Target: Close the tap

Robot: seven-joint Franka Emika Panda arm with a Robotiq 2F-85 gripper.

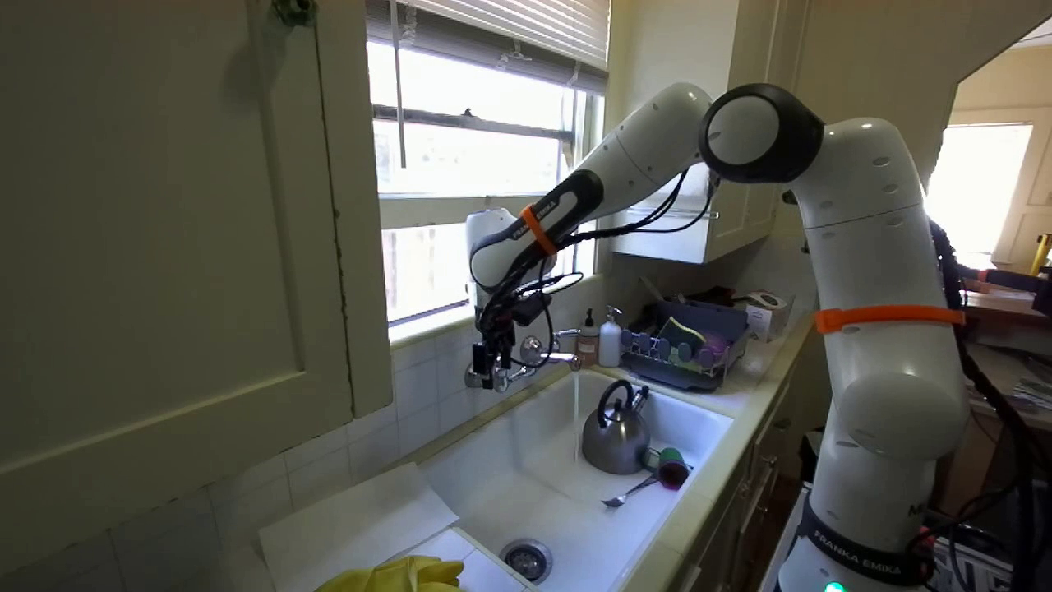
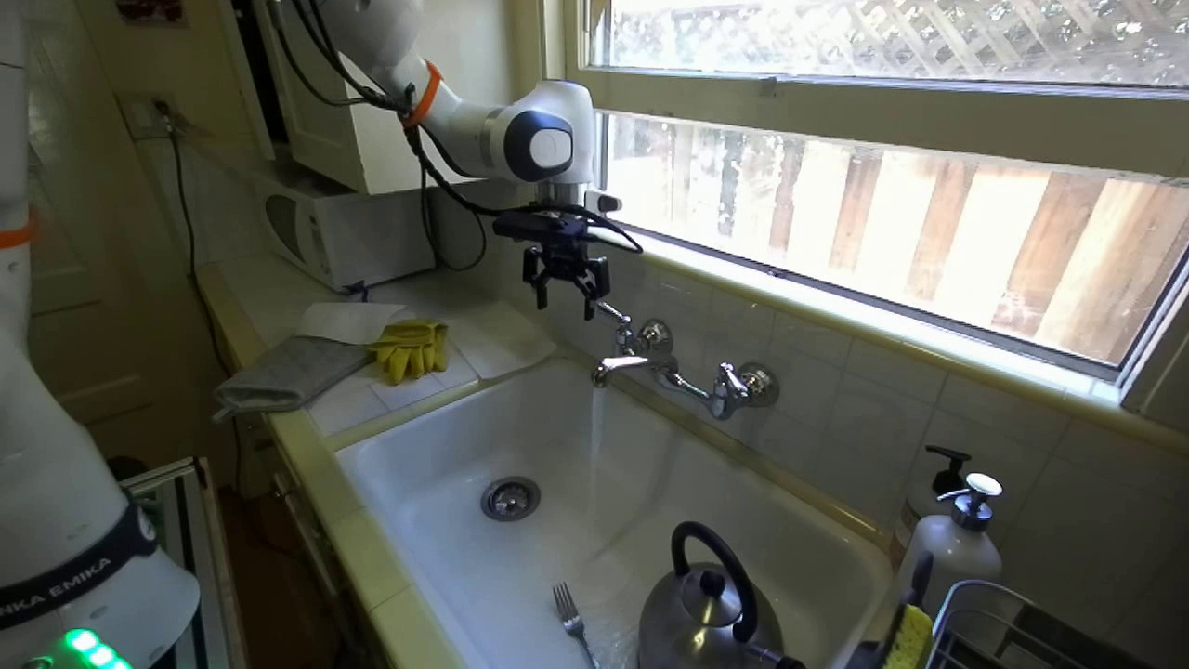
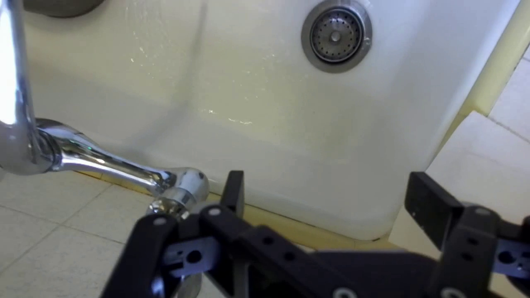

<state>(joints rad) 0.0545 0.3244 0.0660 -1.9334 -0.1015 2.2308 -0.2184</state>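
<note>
The chrome tap (image 2: 641,364) sticks out from the tiled wall over the sink, with a short spout and a handle on either side. It also shows in an exterior view (image 1: 563,358) and in the wrist view (image 3: 103,159). Water runs from its spout into the sink. My gripper (image 2: 565,311) points down, open and empty, just above and beside the handle farther from the soap bottles. In the wrist view the jaws (image 3: 325,178) are wide apart; the left finger is beside that handle and partly hides it. Contact cannot be told. The gripper also shows in an exterior view (image 1: 487,380).
The white sink (image 2: 437,446) holds a metal kettle (image 1: 616,444), a fork (image 2: 572,624), a cup (image 1: 672,470) and a drain (image 3: 336,36). Soap bottles (image 2: 949,553) and a dish rack (image 1: 682,353) stand at one end. Yellow gloves (image 2: 409,348) lie at the other. The tiled wall and window are close behind.
</note>
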